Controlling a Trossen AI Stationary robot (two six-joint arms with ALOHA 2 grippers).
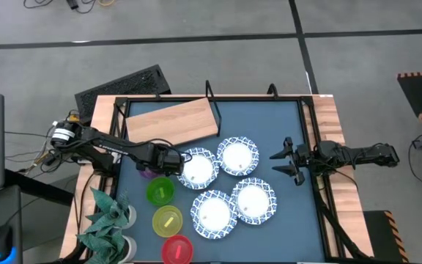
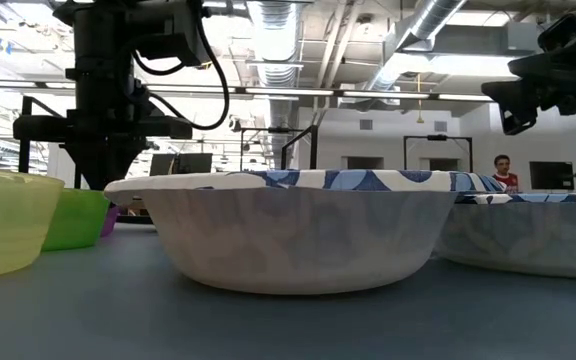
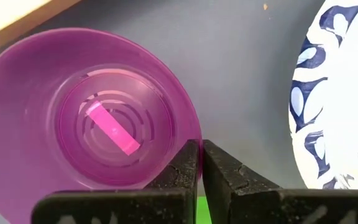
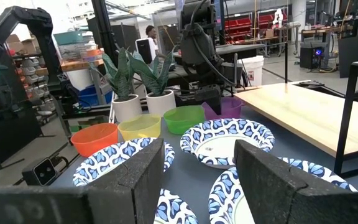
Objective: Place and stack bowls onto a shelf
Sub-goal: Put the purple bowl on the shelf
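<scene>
I see the left gripper clenched on the rim of the purple bowl, on the table just off the shelf edge. 1 of 4 blue-rimmed bowls sits just beside its fingers; the green bowl lies near. The right gripper hangs released, well apart, facing those 4 bowls.

This is an industrial lab or workshop hall. Beyond the right pincer, past the dark tabletop, stand red storage racks, a white bucket and benches crowded with equipment, with a person among them. Overhead run bare silver ducts, pipes and strip lights, above a grey concrete floor.
</scene>
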